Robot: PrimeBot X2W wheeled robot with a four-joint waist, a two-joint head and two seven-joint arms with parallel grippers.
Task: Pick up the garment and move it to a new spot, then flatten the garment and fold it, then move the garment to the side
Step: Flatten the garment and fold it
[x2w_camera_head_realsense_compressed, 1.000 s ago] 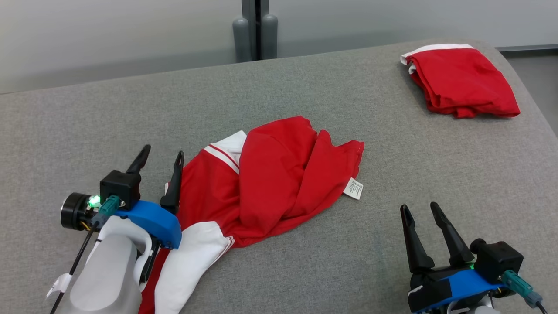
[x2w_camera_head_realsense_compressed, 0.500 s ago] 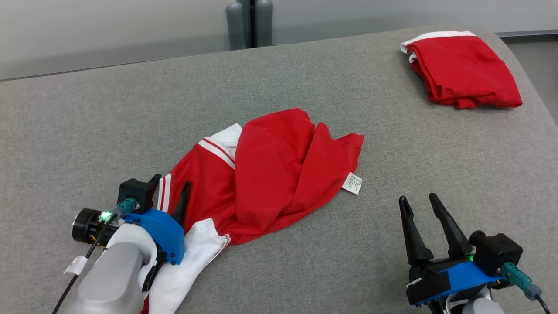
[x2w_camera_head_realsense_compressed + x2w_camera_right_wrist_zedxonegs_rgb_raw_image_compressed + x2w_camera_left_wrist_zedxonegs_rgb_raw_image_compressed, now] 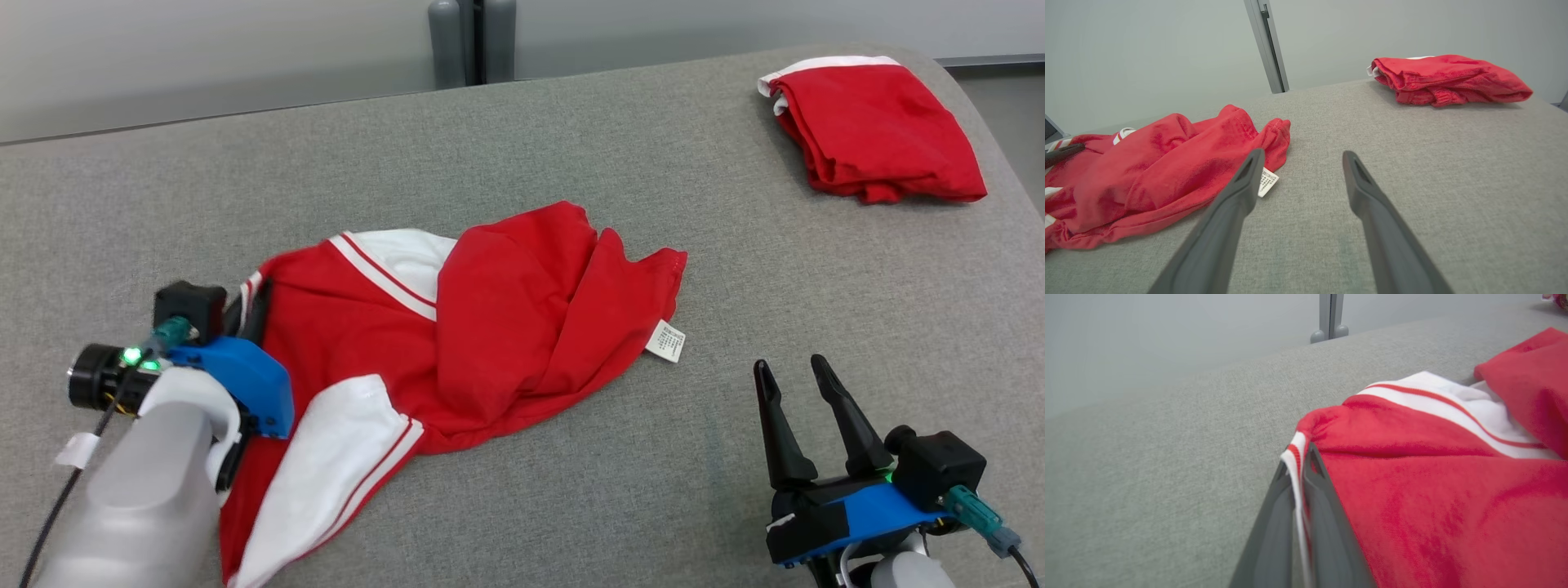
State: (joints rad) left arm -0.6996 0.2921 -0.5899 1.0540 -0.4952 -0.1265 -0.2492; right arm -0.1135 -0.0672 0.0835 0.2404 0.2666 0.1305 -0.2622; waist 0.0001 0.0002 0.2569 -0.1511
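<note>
Garment (image 3: 506, 318) dragged left by left gripper (image 3: 1299, 453) clamped on it; right gripper (image 3: 790, 363) spread, empty

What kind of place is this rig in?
Probably a lab or test room for garment folding: a grey fabric-covered surface, a bare pale wall with a grey post, a crumpled red-and-white garment and a folded red garment.

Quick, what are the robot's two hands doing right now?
Left gripper: shut on the striped edge of the red garment.
Right gripper: open, holding nothing.
</note>
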